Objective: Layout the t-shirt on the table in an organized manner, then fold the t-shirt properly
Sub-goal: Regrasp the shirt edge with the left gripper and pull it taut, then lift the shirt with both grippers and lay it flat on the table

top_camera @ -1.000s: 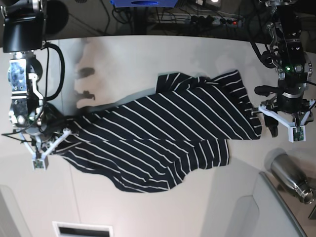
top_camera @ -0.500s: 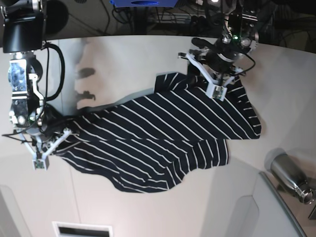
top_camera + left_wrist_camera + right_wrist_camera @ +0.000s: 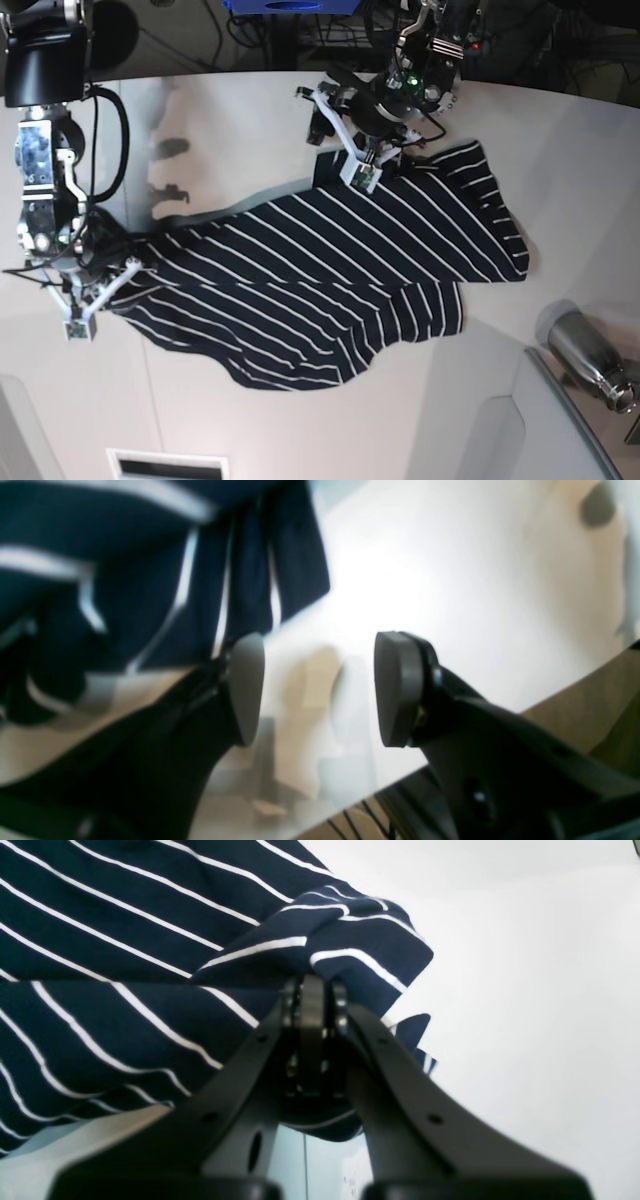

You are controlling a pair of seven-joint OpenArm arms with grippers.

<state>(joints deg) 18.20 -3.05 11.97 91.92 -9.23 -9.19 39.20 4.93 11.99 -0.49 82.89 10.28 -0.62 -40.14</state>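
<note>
The dark navy t-shirt point(image 3: 330, 260) with thin white stripes lies spread and rumpled across the white table point(image 3: 250, 120). My right gripper point(image 3: 105, 272) is at the shirt's left end. In the right wrist view it point(image 3: 312, 995) is shut on a bunched fold of the t-shirt point(image 3: 125, 965). My left gripper point(image 3: 328, 125) is down at the shirt's far corner near the table's back edge. In the left wrist view it point(image 3: 320, 690) is open and empty. The blurred t-shirt point(image 3: 125, 580) lies just past its left pad point(image 3: 245, 690), on the table point(image 3: 425, 555).
A metal bottle point(image 3: 590, 355) lies at the right, beside a grey panel point(image 3: 560, 430). Another grey panel point(image 3: 60, 420) and a white vent point(image 3: 165, 465) are at the front left. Cables and a power strip run behind the table's curved far edge.
My left arm has swung from the shirt's right end across to its far corner near the back edge, open throughout. The right arm and the shirt have not moved.
</note>
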